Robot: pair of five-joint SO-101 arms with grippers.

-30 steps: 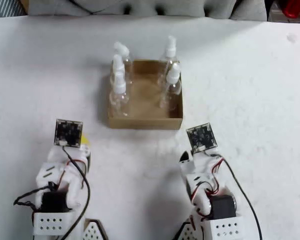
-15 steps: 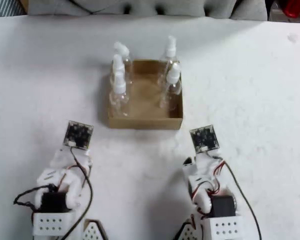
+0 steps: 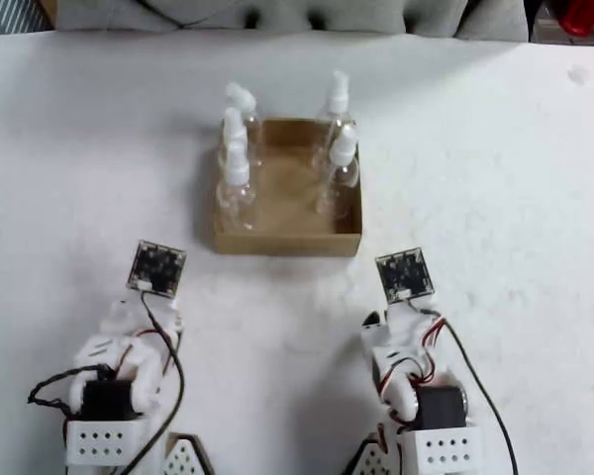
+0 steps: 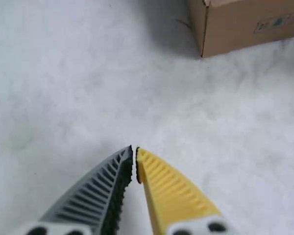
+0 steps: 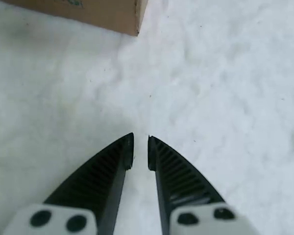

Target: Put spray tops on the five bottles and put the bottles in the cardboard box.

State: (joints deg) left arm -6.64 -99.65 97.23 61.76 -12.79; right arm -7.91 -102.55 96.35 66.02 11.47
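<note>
Across the white table [image 3: 495,198], the open brown cardboard box [image 3: 287,243] kept its place in the upper middle of the high view throughout the last second. The left arm [image 3: 119,346], at the lower left of that picture, swung its wrist a little toward the centre and the lower edge. The right arm [image 3: 408,346], at the lower right, slid back slightly as well. Over the final half second both had nearly come to rest. The five clear plastic bottles [image 3: 237,188] with white spray tops did not move. They stood upright inside the box, three along its left wall and two along its right. By that layout the job looked finished, and the arms seemed to be pulling back to rest.

The box and its bottles lay well apart from both arms, above them in the high view. The left gripper [image 4: 134,152] had its grey and yellow fingers pressed tip to tip on nothing, with a box corner [image 4: 245,24] ahead. The right gripper [image 5: 140,142] had its black fingers all but closed, a thin slit between them, also empty.
</note>
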